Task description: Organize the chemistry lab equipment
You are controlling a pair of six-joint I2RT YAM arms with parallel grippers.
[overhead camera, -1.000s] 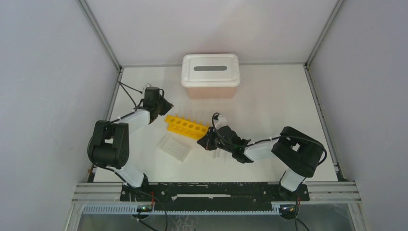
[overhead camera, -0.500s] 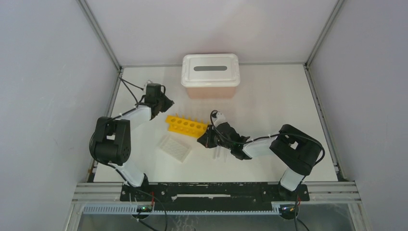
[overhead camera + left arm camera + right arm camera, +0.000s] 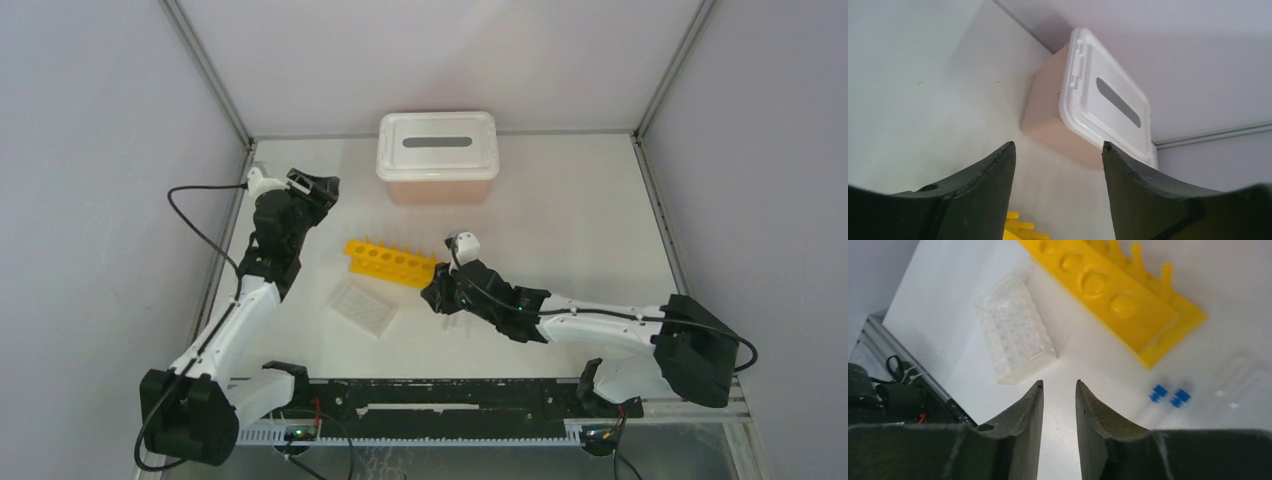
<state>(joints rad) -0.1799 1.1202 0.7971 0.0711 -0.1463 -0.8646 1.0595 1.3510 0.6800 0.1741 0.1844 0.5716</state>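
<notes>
The left gripper [image 3: 1058,146] stands widely parted and empty before the pink box [image 3: 1045,120], the right gripper [image 3: 1059,384] narrowly parted and empty near the yellow tube rack [image 3: 1128,307].

Yellow tube rack [image 3: 390,263] between pink box [image 3: 437,160] and clear well plate [image 3: 364,306]

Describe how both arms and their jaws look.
The left arm and right arm have white links between bulky black joint housings. A thin black cable loops beside the left arm's wrist. The jaws are dark, curved, tapering to blunt tips. No markings show.
</notes>
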